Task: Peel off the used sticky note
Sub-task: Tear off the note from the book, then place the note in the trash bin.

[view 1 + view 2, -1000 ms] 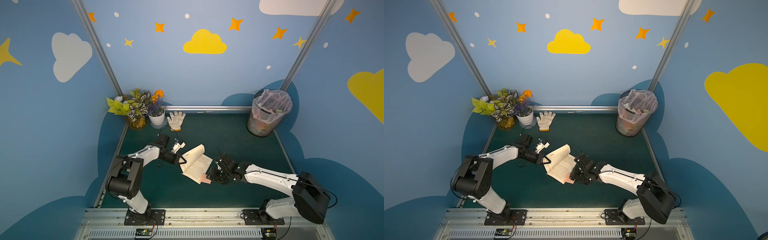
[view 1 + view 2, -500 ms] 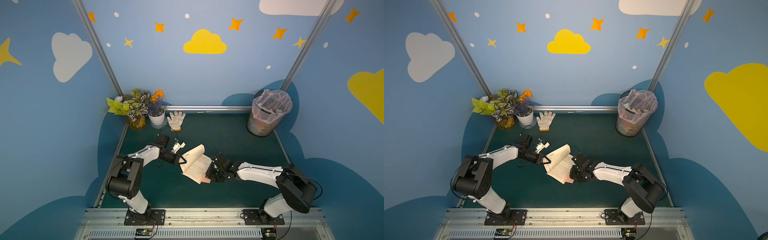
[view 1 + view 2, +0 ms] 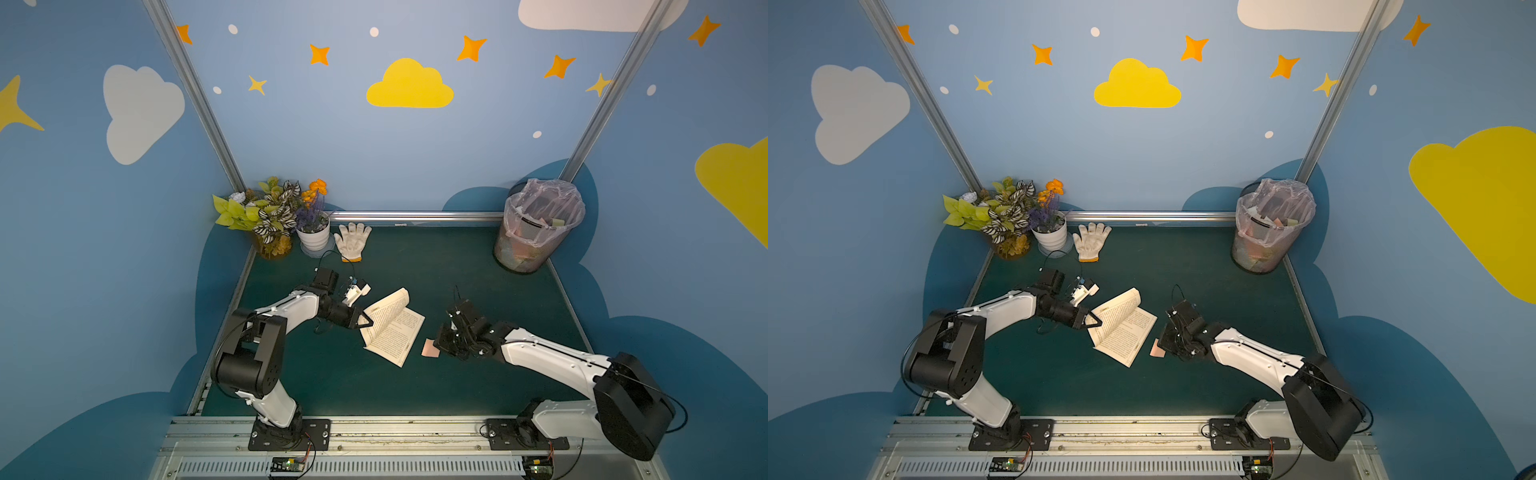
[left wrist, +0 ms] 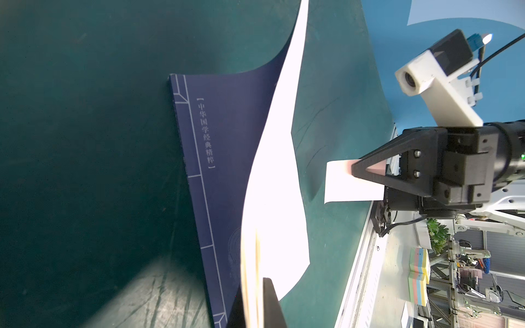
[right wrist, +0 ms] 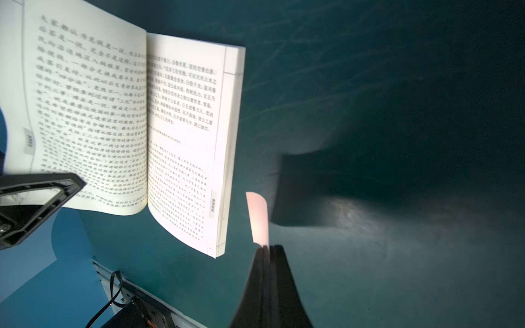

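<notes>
An open book [image 3: 395,332] [image 3: 1126,330] lies on the green mat with its left half lifted. My left gripper [image 3: 368,322] [image 4: 257,298] is shut on that raised stack of pages, blue cover [image 4: 221,159] outward. The pink sticky note [image 3: 430,348] [image 3: 1157,349] [image 5: 258,218] hangs just right of the book, apart from its page edge. My right gripper [image 3: 441,345] [image 5: 268,248] is shut on one edge of the note. In the left wrist view the note [image 4: 346,184] sticks out from the right gripper [image 4: 355,171].
A lined waste bin [image 3: 536,226] holding paper scraps stands at the back right. A white glove [image 3: 352,241], a white flower pot [image 3: 312,235] and leafy plants [image 3: 266,214] sit at the back left. A metal rail [image 3: 374,432] runs along the front edge.
The right gripper closed on the note at the book's right page, then drew back to the right, taking the note off the page. The left arm holds still.
</notes>
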Robot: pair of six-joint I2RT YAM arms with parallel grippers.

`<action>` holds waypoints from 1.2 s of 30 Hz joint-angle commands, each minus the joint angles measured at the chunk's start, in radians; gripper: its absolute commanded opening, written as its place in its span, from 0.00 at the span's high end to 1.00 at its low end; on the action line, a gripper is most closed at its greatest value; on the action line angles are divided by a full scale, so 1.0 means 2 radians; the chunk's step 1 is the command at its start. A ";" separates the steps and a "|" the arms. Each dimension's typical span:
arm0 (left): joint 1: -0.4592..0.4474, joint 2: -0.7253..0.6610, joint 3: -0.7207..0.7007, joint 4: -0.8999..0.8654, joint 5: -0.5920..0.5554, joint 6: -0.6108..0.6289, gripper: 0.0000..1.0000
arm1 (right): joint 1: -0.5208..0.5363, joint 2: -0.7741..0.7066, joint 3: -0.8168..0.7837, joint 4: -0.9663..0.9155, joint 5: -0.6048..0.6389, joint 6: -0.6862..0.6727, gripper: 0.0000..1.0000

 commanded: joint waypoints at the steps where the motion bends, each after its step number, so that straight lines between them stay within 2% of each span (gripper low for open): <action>1: 0.004 -0.002 -0.006 -0.013 -0.024 0.003 0.97 | -0.015 -0.061 0.012 -0.062 0.008 -0.045 1.00; 4: 0.004 -0.002 -0.006 -0.013 -0.023 0.003 0.97 | -0.032 -0.122 0.053 -0.129 0.055 -0.065 1.00; 7: 0.004 -0.005 -0.007 -0.013 -0.023 0.003 0.97 | -0.058 -0.188 0.090 -0.164 0.108 -0.128 1.00; 11: 0.004 -0.009 -0.009 -0.011 -0.022 0.003 0.97 | -0.126 -0.205 0.200 -0.233 0.166 -0.202 1.00; 13: 0.004 -0.008 -0.008 -0.011 -0.022 0.003 0.97 | -0.170 -0.180 0.265 -0.258 0.180 -0.233 1.00; 16: 0.004 -0.007 -0.008 -0.011 -0.022 0.003 0.97 | -0.239 -0.123 0.355 -0.268 0.162 -0.262 1.00; 19: 0.004 -0.007 -0.008 -0.011 -0.022 0.003 0.97 | -0.320 -0.046 0.439 -0.268 0.155 -0.265 1.00; 22: 0.003 -0.008 -0.009 -0.011 -0.021 0.003 0.97 | -0.369 0.016 0.500 -0.256 0.155 -0.265 1.00; 28: 0.003 -0.006 -0.008 -0.011 -0.020 0.004 0.97 | -0.430 0.155 0.618 -0.245 0.157 -0.267 1.00; 36: 0.002 -0.003 -0.007 -0.010 -0.020 0.003 0.97 | -0.442 0.260 0.717 -0.226 0.189 -0.295 1.00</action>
